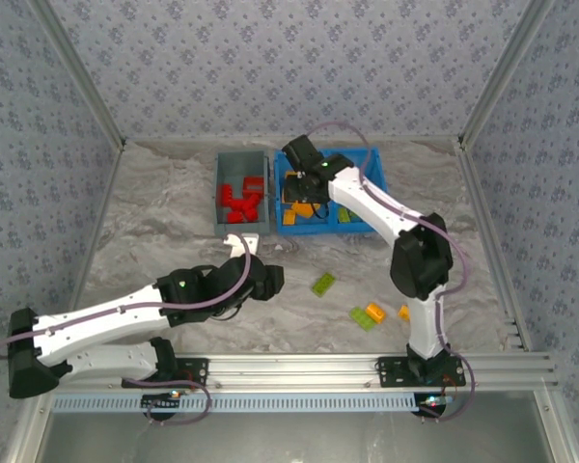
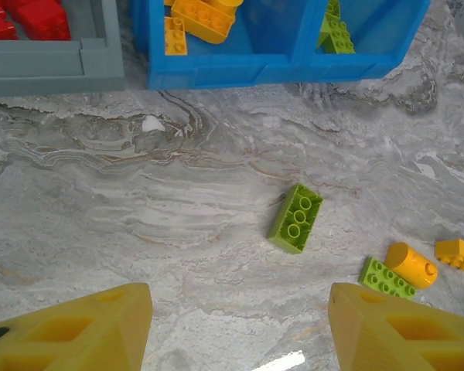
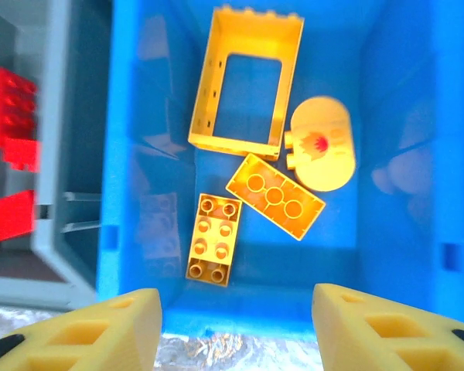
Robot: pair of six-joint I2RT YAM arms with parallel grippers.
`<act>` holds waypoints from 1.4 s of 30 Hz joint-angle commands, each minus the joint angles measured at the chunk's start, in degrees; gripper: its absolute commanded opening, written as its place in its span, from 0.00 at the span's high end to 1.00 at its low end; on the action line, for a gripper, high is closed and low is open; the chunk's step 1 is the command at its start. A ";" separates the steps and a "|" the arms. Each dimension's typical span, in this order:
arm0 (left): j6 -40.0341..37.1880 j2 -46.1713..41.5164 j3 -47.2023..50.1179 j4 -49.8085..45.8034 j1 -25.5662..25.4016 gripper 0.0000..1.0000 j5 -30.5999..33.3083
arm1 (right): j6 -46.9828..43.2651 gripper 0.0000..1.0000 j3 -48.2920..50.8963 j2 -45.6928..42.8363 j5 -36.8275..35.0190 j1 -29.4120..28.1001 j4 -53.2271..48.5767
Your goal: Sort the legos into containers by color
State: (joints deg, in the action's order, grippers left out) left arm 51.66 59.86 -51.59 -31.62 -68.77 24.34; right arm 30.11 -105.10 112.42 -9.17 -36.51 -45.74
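**Lego sorting surface: contents and end effector status**

**Containers.** A small gray open-top plastic bin (image 1: 218, 188) stands on the marbled gray surface (image 1: 145, 222). It sits just beside, and left of, a wider bright blue two-compartment plastic bin (image 1: 378, 178).

**Gray bin.** Several red plastic bricks (image 1: 239, 199), piled.

**Blue bin, left compartment.** One orange hollow rectangular frame (image 3: 203, 93), one orange rounded piece (image 3: 322, 151) and two orange studded bricks (image 3: 274, 195). The bricks lie side by side, nearer the front wall than the frame.

**Blue bin, right compartment.** Lime green bricks (image 2: 336, 32).

**Loose on the surface, in front of the blue bin.**
- One lime green studded brick (image 2: 295, 218), lying alone.
- Nearer the right arm's base, a flat lime green plate (image 2: 386, 278) just beside an orange cylinder piece (image 2: 411, 264).
- A small orange brick (image 2: 458, 253) close by these two.

**Right end effector (image 3: 236, 325).** Hovers over the blue bin's left compartment. The fingers are spread wide with nothing between them.

**Left end effector (image 2: 240, 321).** Above bare surface near the gray bin's front wall. The fingers are spread wide and nothing is held.
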 commanded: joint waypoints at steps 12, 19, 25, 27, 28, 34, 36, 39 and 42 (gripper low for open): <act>-13.46 19.68 -13.82 4.65 -1.42 0.38 -15.97 | 5.42 0.46 29.27 -42.57 -11.81 0.16 -10.13; -22.64 40.14 -30.50 0.30 -7.01 0.35 -21.06 | 10.49 0.44 36.28 -64.18 -9.07 0.17 -20.99; -29.43 57.81 -47.57 -11.11 -11.05 0.25 -19.24 | 11.38 0.38 29.60 -71.62 -9.87 0.31 -28.13; -28.34 61.69 -51.51 -13.52 -11.03 0.23 -19.18 | 10.74 0.34 27.38 -73.12 -9.61 0.33 -27.88; -27.73 63.31 -53.25 -14.41 -11.06 0.22 -19.28 | 10.36 0.32 26.64 -73.92 -9.28 0.31 -27.38; -25.04 70.07 -59.28 -17.28 -11.12 0.14 -19.01 | 7.31 0.25 23.10 -78.46 -6.37 0.35 -25.63; -24.69 71.23 -59.79 -17.01 -11.12 0.14 -18.96 | 7.15 0.25 21.92 -79.06 -7.01 0.32 -26.88; -24.68 72.98 -62.07 -17.03 -11.12 0.14 -18.41 | 7.14 0.25 21.16 -79.63 -7.36 0.26 -28.39; -25.02 74.91 -64.50 -17.82 -11.12 0.14 -17.55 | 7.58 0.25 21.92 -79.86 -6.75 0.23 -28.49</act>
State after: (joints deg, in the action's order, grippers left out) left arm 26.20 133.01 -112.86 -47.46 -79.88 5.61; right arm 38.13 -83.09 32.97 -16.69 -36.18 -72.25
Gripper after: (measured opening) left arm 0.860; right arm 0.748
